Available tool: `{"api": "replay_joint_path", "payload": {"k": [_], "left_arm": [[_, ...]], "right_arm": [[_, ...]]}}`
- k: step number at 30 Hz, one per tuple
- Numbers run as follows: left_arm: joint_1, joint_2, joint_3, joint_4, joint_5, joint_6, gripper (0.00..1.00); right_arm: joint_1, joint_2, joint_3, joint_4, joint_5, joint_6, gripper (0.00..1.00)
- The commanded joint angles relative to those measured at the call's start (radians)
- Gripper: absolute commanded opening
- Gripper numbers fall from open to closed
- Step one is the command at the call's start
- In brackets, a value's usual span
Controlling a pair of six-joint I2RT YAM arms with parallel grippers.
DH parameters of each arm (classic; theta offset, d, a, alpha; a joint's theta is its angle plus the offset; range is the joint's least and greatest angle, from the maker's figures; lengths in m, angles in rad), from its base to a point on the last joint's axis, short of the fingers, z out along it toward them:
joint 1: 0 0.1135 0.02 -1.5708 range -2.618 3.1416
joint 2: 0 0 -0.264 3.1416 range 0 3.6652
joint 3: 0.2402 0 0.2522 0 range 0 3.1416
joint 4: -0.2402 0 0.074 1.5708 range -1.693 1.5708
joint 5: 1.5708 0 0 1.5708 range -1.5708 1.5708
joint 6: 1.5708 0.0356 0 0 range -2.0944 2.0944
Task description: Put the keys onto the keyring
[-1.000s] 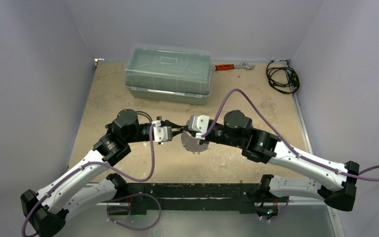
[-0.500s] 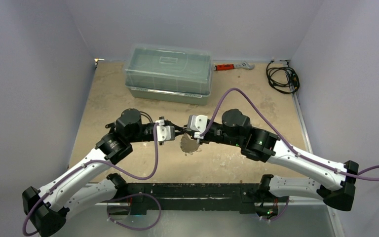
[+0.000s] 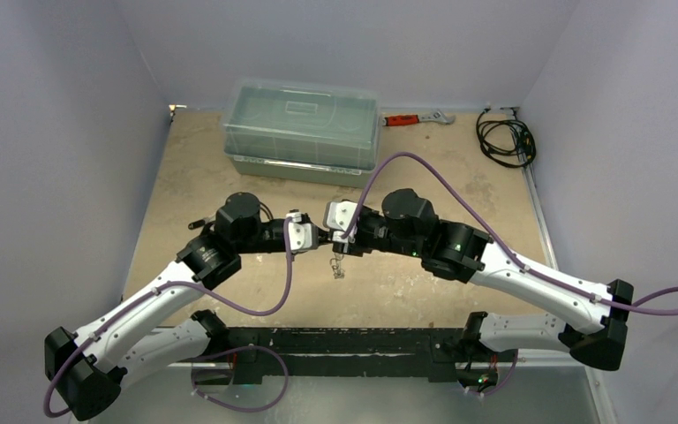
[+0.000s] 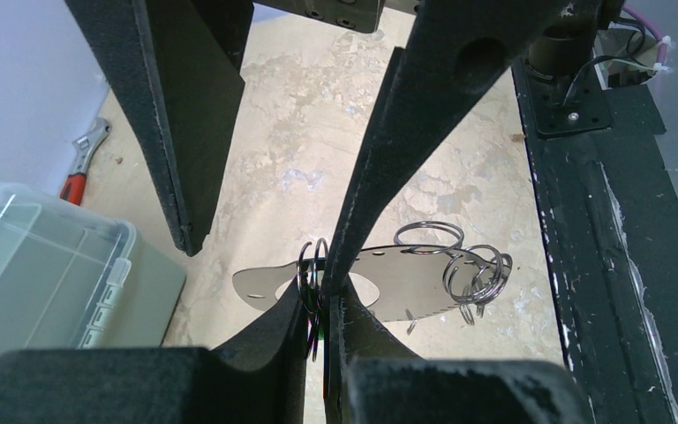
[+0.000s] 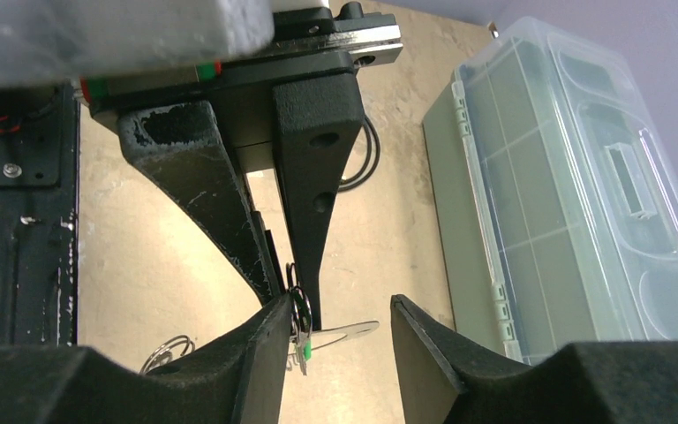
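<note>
Left gripper [image 4: 320, 300]: pressed together on the keyring [image 4: 406, 283].
Right gripper [image 5: 338, 306]: spread, positioned just beside that pinch.
Green key [image 5: 305, 351]: seen hanging under the pinch.

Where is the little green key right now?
In the right wrist view, the green key sits low in the middle, just under the keyring and the pinched tips of the left gripper, beside one finger of the open right gripper.

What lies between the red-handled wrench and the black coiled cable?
Nothing. The top view shows only bare table between the wrench and the cable.
</note>
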Motion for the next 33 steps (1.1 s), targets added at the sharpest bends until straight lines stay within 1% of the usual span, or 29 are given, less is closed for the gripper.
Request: {"api": "replay_joint_path", "payload": {"k": [1, 3, 6, 11, 13, 15, 20, 24, 25, 30, 33], "left_arm": [[-0.006, 0.002, 0.056, 0.063, 0.011, 0.008, 0.00], [-0.006, 0.002, 0.056, 0.060, 0.010, 0.009, 0.00], [-0.006, -0.002, 0.056, 0.058, 0.007, 0.012, 0.00], [-0.009, -0.003, 0.056, 0.050, 0.011, 0.017, 0.00], [-0.010, 0.000, 0.054, 0.048, 0.012, 0.017, 0.00], [-0.013, 0.007, 0.054, 0.042, 0.009, 0.022, 0.00], [-0.017, 0.010, 0.054, 0.040, 0.016, 0.025, 0.00], [-0.019, 0.003, 0.052, 0.039, 0.015, 0.027, 0.00], [-0.019, 0.001, 0.051, 0.038, 0.015, 0.028, 0.00], [-0.021, -0.008, 0.049, 0.044, 0.013, 0.032, 0.00], [-0.020, -0.024, 0.034, 0.062, -0.009, 0.033, 0.00]], "right_arm": [[0.014, 0.031, 0.065, -0.087, 0.021, -0.016, 0.50], [0.014, 0.036, 0.076, -0.102, 0.028, -0.019, 0.50], [0.014, 0.043, 0.092, -0.125, 0.025, -0.021, 0.47], [0.014, 0.051, 0.110, -0.164, 0.008, -0.022, 0.35], [0.014, 0.058, 0.118, -0.187, 0.008, -0.023, 0.33], [0.014, 0.067, 0.131, -0.210, 0.010, -0.023, 0.27], [0.014, 0.078, 0.132, -0.218, -0.010, -0.022, 0.20], [0.014, 0.104, 0.137, -0.232, -0.016, -0.018, 0.03], [0.014, 0.107, 0.138, -0.232, -0.017, -0.018, 0.00], [0.014, 0.099, 0.130, -0.210, 0.004, -0.024, 0.00], [0.014, 0.065, 0.120, -0.176, 0.032, -0.032, 0.00]]}}
